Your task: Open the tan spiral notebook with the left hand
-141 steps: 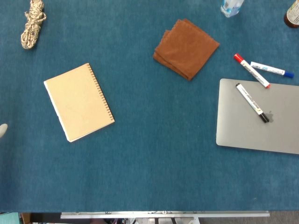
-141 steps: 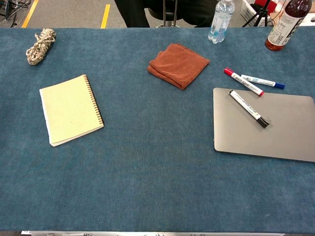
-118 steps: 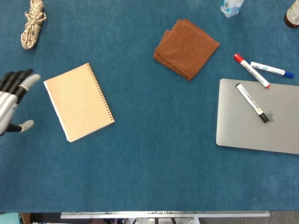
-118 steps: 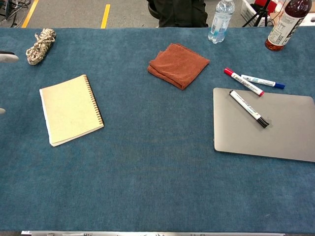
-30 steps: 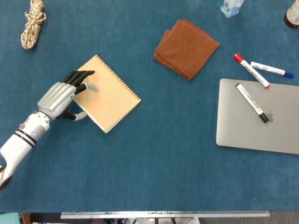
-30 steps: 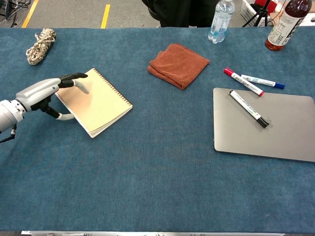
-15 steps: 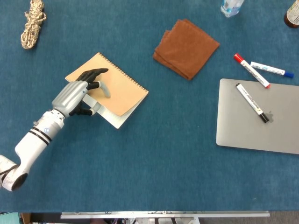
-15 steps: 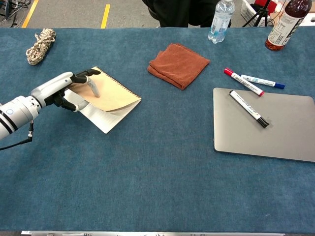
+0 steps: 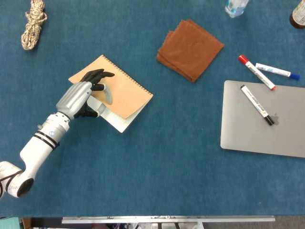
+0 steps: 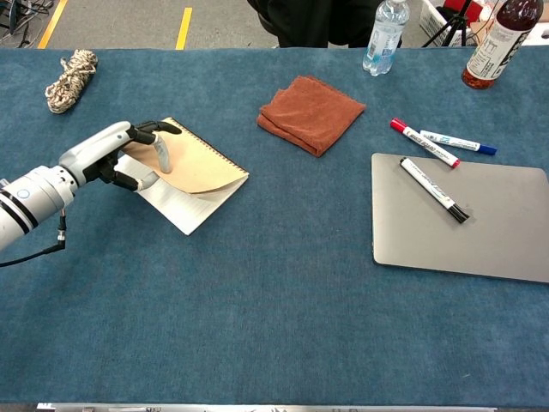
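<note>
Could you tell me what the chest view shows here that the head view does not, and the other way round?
Only the chest view shows the whole clear water bottle, the dark drink bottle's label, the floor and a seated person behind the table. The head view shows more of the metal rail at the table's near edge. Both show the left hand lifting the tan spiral notebook cover off white pages.

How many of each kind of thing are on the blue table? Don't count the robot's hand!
Markers: 3 (red cap, blue cap, black cap)
Bottles: 2 ()
Notebook: 1
Laptop: 1
Brown cloth: 1
Rope bundle: 1
Total: 9
</note>
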